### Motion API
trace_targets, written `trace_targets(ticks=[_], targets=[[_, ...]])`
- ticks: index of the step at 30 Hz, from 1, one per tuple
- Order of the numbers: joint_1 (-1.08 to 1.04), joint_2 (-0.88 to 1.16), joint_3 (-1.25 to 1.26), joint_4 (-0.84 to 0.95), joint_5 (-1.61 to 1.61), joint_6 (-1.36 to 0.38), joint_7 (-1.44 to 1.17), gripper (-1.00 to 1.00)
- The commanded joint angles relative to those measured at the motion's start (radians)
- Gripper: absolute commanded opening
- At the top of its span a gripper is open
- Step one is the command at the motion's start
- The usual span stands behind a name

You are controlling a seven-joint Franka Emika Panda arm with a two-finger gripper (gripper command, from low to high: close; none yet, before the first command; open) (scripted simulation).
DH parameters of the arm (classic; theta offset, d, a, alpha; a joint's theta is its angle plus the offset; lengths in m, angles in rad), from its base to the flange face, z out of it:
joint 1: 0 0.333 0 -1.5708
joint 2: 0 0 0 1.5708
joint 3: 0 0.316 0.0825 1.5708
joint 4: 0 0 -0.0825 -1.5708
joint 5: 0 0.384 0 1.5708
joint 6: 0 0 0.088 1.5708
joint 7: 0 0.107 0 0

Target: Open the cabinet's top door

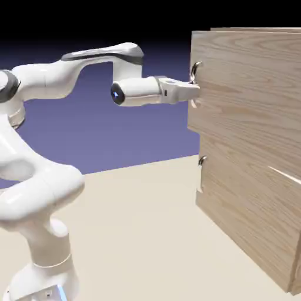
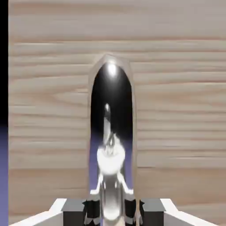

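The cabinet (image 1: 253,147) of light oak-grain wood stands at the exterior view's right. Its top door (image 2: 176,88) fills the hand view as a wood panel. The door's curved metal handle (image 1: 196,69) sits near the panel's edge. In the hand view the handle (image 2: 111,132) runs up the middle as a shiny arch. My gripper (image 1: 193,91) reaches level from the left and is shut on this handle. Its grey fingertips (image 2: 90,209) press the handle's lower stem from both sides, as my gripper (image 2: 111,212) shows at the bottom edge.
The lower door's small handle (image 1: 201,160) sits below the gripped one on the same front edge. The beige table (image 1: 141,223) stretches between the robot's base and the cabinet. Past the door's left edge in the hand view lies dark backdrop (image 2: 3,110).
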Motion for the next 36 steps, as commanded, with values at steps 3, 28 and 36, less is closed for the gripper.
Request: trace_targets(ticks=[3, 28, 36], targets=[[0.109, -0.017, -0.088, -0.098, -0.051, -0.061, 0.002, -1.00], [0.574, -0.406, -0.982, -0.650, -0.927, -0.623, 0.197, -1.00], [0.538, -0.423, -1.272, -0.646, -1.218, -0.828, 0.215, -1.00]])
